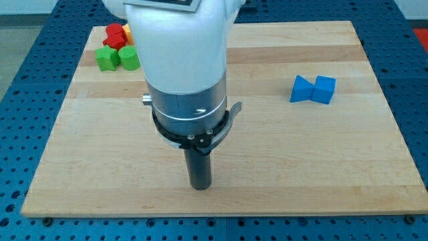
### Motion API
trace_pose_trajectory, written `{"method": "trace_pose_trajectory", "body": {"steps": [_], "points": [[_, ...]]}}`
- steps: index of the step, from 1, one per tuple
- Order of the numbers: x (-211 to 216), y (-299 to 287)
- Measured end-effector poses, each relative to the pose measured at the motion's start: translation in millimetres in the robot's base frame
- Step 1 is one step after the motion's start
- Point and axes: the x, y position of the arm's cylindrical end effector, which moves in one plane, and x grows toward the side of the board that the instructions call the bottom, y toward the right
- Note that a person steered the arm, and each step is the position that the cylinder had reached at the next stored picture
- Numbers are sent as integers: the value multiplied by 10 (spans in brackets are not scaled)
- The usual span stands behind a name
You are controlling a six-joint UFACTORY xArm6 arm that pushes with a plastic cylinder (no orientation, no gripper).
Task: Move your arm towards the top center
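My tip (199, 187) rests on the wooden board (314, 154) near the view's bottom, a little left of centre. The white arm body rises above it and covers the board's upper middle. Two blue blocks (312, 89) lie side by side at the view's right, far from the tip. At the view's top left sits a cluster: a red block (116, 35), a green block (105, 58) and a green cylinder-like block (129, 58). A sliver of yellow (126, 30) shows beside the red block, mostly hidden by the arm.
The board lies on a blue perforated table (27, 80) that surrounds it on all sides. The board's bottom edge runs just below my tip.
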Motion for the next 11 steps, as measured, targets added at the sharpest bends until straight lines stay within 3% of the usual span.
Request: {"method": "trace_pose_trajectory", "body": {"steps": [2, 3, 6, 7, 10, 11], "points": [[-68, 0], [-602, -11], [-2732, -352], [-2763, -352], [-3901, -555], [-3894, -575]]}}
